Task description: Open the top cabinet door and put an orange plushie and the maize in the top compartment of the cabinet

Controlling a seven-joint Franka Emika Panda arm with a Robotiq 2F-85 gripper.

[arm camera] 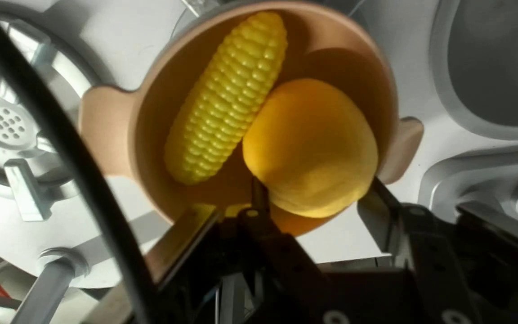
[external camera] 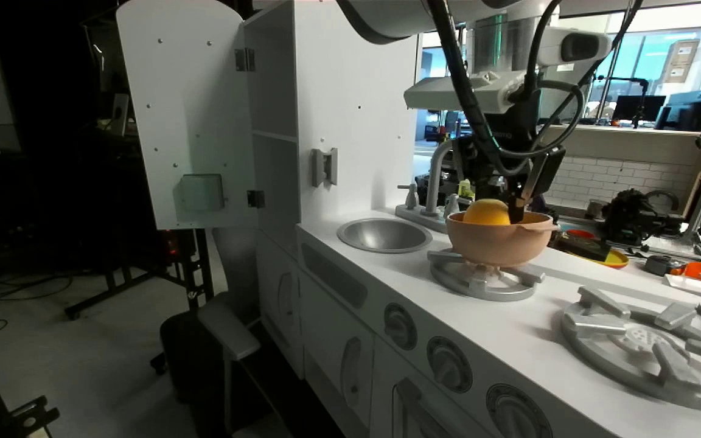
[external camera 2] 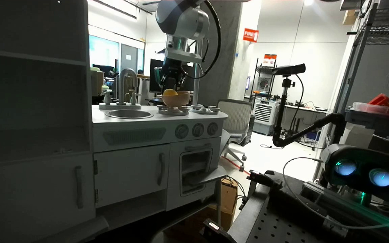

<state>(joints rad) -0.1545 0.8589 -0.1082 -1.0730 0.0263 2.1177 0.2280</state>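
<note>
The top cabinet door [external camera: 189, 115] hangs swung open, its pale square handle [external camera: 202, 192] low on it. Behind it the top compartment [external camera: 271, 79] is exposed, with a shelf across it. In the wrist view, the orange plushie [arm camera: 310, 144] and the yellow maize [arm camera: 229, 96] lie side by side in the tan bowl. My gripper [arm camera: 316, 192] reaches down into the bowl, closing on the plushie with one finger against each side. The plushie shows above the rim in both exterior views [external camera: 487, 212] [external camera 2: 170, 92]. The bowl's wall hides the maize there.
The tan bowl [external camera: 499, 246] stands on a stove burner on the white countertop [external camera: 399, 261]. A sink [external camera: 385, 236] and a grey faucet [external camera: 439, 173] are between it and the tall cabinet. A second burner [external camera: 648, 344] lies on the bowl's far side from the sink.
</note>
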